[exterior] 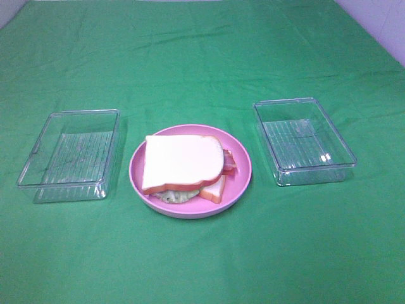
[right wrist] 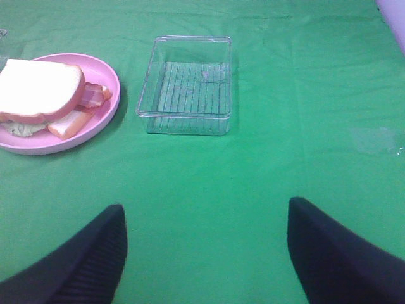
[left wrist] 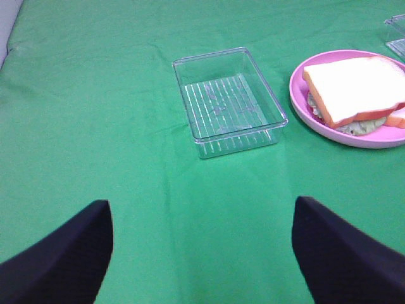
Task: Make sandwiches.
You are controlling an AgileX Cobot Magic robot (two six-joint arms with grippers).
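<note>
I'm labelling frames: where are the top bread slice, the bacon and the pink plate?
top bread slice point(exterior: 182, 161): exterior high view, middle of its white face.
bacon point(right wrist: 92, 95): right wrist view, the strip's exposed end.
pink plate point(exterior: 240, 179): exterior high view, bare right rim.

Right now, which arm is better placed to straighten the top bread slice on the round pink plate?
Roughly even, slight edge left: the white top bread slice overhangs toward the left. Both grippers, left and right, are open, empty, well back.

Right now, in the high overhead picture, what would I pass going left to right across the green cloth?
Left clear tray → pink plate holding the sandwich → right clear tray.
</note>
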